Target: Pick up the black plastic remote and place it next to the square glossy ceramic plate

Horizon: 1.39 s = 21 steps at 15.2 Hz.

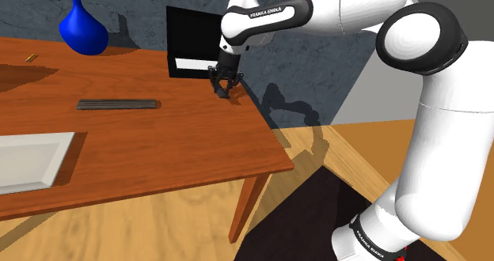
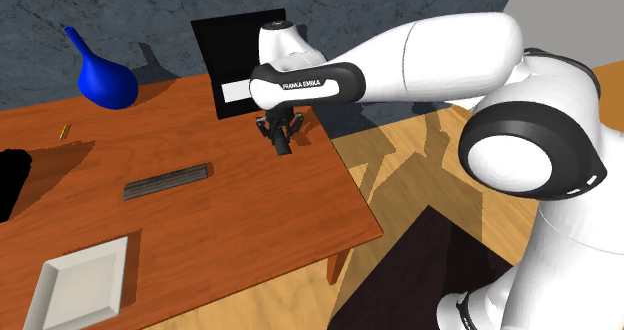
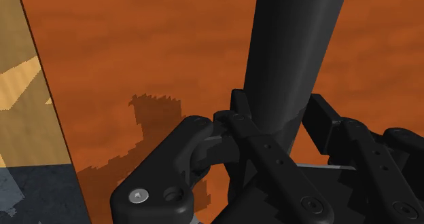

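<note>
My black gripper (image 1: 226, 85) is shut on a black elongated remote (image 3: 292, 46), which sticks out beyond the fingers (image 3: 238, 121) clasping it. In the second exterior view the gripper (image 2: 280, 138) hangs low over the brown wooden table (image 2: 250, 208), near its far corner by the arm, with the remote's dark end (image 2: 283, 148) below it. The square white plate (image 1: 32, 163) lies at the table's near edge, far to the shoulder view's left. In the second exterior view the plate (image 2: 85, 278) sits at the lower left, well apart from the gripper.
A flat dark grey ridged bar (image 1: 117, 104) lies mid-table between gripper and plate. A black upright panel with a white strip (image 1: 194, 46) stands just behind the gripper. A blue vase (image 1: 81, 26) and a small yellowish piece (image 1: 30, 58) are at the back. The table edge (image 3: 47, 114) runs close beside the gripper.
</note>
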Each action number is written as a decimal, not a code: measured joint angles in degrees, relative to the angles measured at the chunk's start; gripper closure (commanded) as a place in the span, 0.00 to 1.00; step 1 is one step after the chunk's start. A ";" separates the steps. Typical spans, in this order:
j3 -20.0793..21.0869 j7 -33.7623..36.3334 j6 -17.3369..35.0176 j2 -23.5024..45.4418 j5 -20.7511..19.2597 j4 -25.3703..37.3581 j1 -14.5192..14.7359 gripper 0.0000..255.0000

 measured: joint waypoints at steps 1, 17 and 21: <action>0.01 0.04 -0.72 -0.21 0.00 0.50 0.00 1.00; 4.25 15.96 -0.40 -1.91 -2.29 -0.71 11.03 1.00; 5.36 20.90 -0.74 -0.30 -3.38 1.42 14.63 1.00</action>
